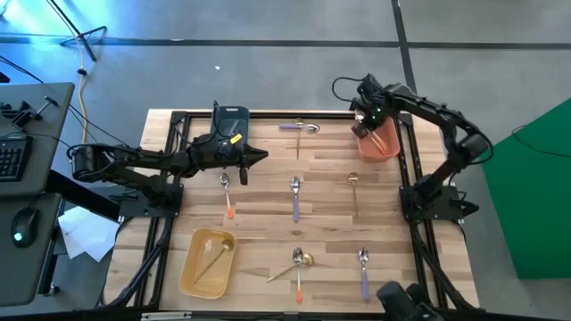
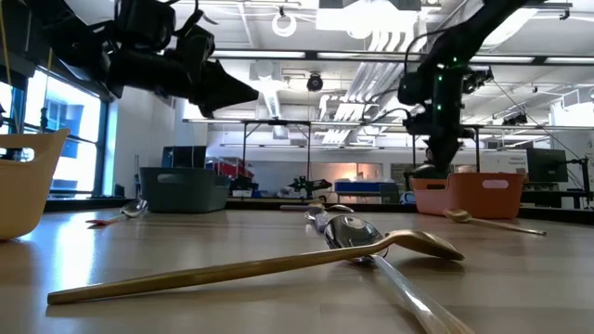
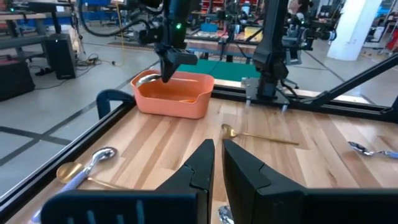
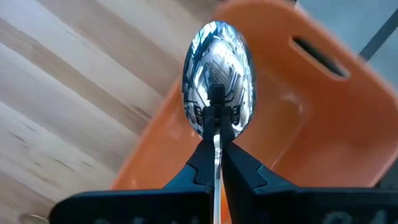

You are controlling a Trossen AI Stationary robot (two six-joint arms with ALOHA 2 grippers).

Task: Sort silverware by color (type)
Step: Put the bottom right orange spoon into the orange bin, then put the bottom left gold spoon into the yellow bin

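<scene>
My right gripper is shut on a silver-bowled spoon over the orange bin at the table's far right; the spoon's handle shows between the fingers. My left gripper hangs shut above the table's far middle, holding nothing. Loose on the wood lie an orange-handled spoon, a purple-handled spoon, a gold spoon, a purple-handled piece near the far edge, a purple-handled spoon, and a gold spoon crossed with an orange-handled one. A gold piece lies in the yellow bin. My right gripper pinches the spoon between its two fingers at the neck, just behind the bowl. The fingers run along the spoon and slant down from above. The bowl sticks out past the fingertips, lifted clear over the orange bin's inside.
A dark bin sits at the far edge beside the left arm. The yellow bin stands at the near left corner. Black frame rails run along the table's left and right sides. Bare wood lies between the scattered pieces in the middle.
</scene>
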